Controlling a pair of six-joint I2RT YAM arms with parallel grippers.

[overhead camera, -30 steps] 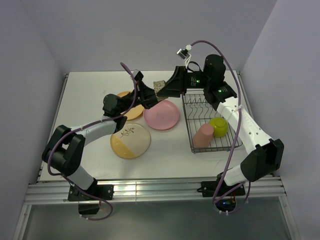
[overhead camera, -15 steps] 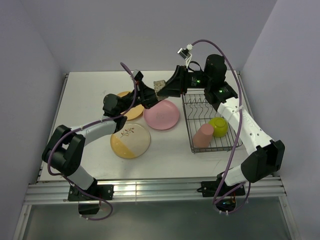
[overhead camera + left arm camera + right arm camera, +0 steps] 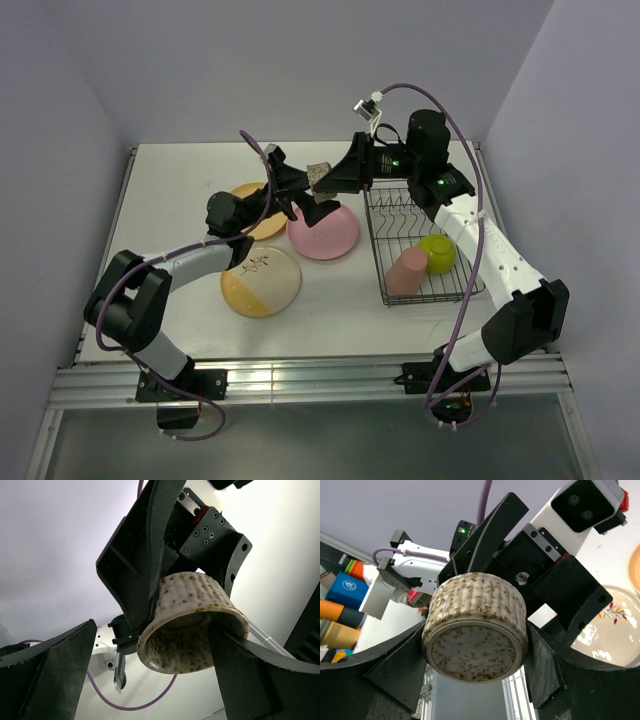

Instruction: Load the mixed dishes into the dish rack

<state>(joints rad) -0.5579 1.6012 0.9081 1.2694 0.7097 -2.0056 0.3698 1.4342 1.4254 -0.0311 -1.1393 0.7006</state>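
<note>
The small speckled grey bowl (image 3: 319, 174) hangs in the air above the table's far middle, between both grippers. My right gripper (image 3: 476, 639) is shut on its ribbed sides (image 3: 475, 630), base towards that camera. My left gripper (image 3: 154, 630) stands open with the bowl's mouth (image 3: 192, 630) facing it; one finger (image 3: 240, 675) stays close by the rim. In the dish rack (image 3: 395, 212) sit the pink cup (image 3: 406, 270) and the lime-green bowl (image 3: 437, 253). The pink plate (image 3: 325, 235), orange plate (image 3: 265, 228) and cream-and-yellow plate (image 3: 261, 281) lie flat on the table.
The rack stands at the table's right, its upright dividers at the far end. Both arms meet over the pink plate's far edge. Purple cables loop above each wrist. Walls close in the table at the back and sides.
My left gripper has opened and let go of the speckled bowl's rim. My right gripper has closed on the bowl's sides, and neither arm has shifted much.
</note>
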